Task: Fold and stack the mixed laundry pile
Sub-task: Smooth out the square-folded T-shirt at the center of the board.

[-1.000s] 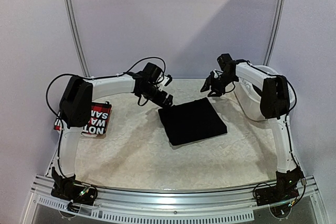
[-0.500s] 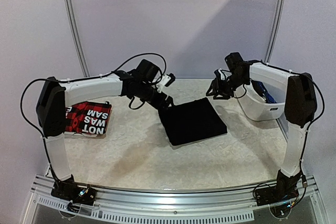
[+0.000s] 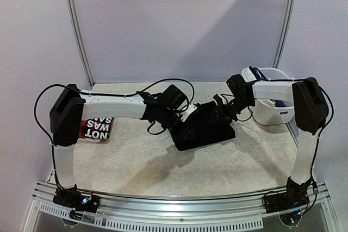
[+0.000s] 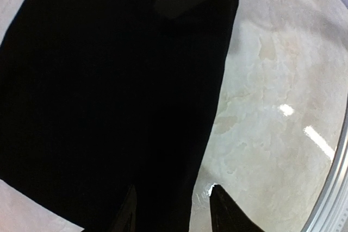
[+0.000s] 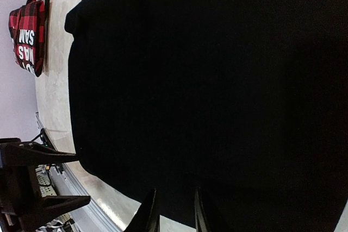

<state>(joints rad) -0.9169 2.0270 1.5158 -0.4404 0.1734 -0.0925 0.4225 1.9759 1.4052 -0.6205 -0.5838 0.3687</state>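
Note:
A folded plain black garment lies mid-table. My left gripper is low over its left edge. In the left wrist view the jaws of this gripper stand apart and straddle the edge of the cloth. My right gripper is low over the garment's near edge, right of the middle. Its jaws show a narrow gap over the cloth's edge. A folded red-black plaid garment with white lettering lies at the left, also seen in the right wrist view.
A white plastic basket stands at the far right with something blue inside. The metal rail runs along the near table edge. The left arm's elbow hangs over the plaid garment.
Both arms came toward the near side over the black garment from its far corners. Both grippers' jaws have narrowed. The garment has not visibly shifted.

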